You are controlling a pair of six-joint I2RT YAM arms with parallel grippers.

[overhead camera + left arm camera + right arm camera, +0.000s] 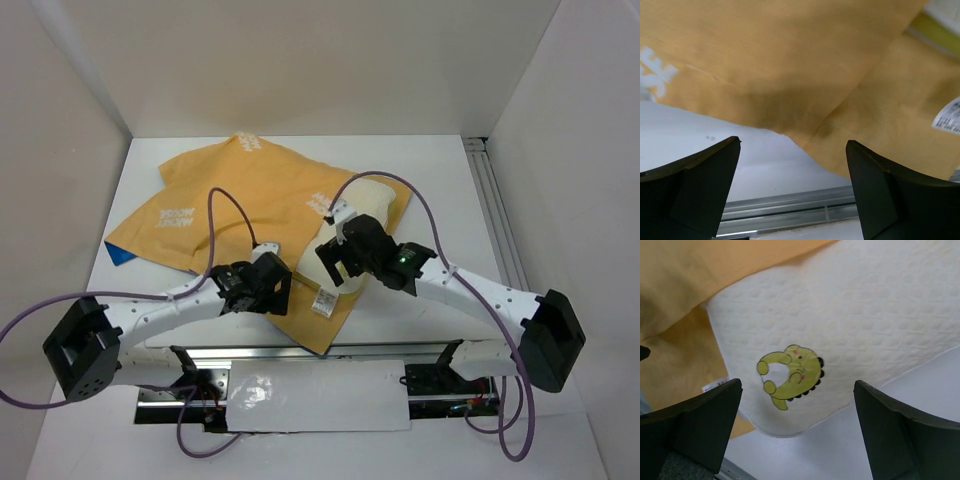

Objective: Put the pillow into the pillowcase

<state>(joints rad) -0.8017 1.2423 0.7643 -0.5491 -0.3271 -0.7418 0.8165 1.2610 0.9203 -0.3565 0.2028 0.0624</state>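
Thin mustard-orange fabric pillowcase point(240, 195) with white lettering: spread on the white table point(445, 190), centre to far left.
Cream quilted rectangular pillow point(865, 315): right of centre, partly under the pillowcase, the corner with a yellow mark point(790, 375) exposed.
Left gripper point(792, 143): jaws wide, empty, over the pillowcase's near edge.
Right gripper point(798, 383): jaws wide, empty, over the pillow's corner.

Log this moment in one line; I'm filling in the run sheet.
pillow: partly under pillowcase, marked corner exposed | left tool: open over pillowcase edge | right tool: open over pillow corner | held: nothing
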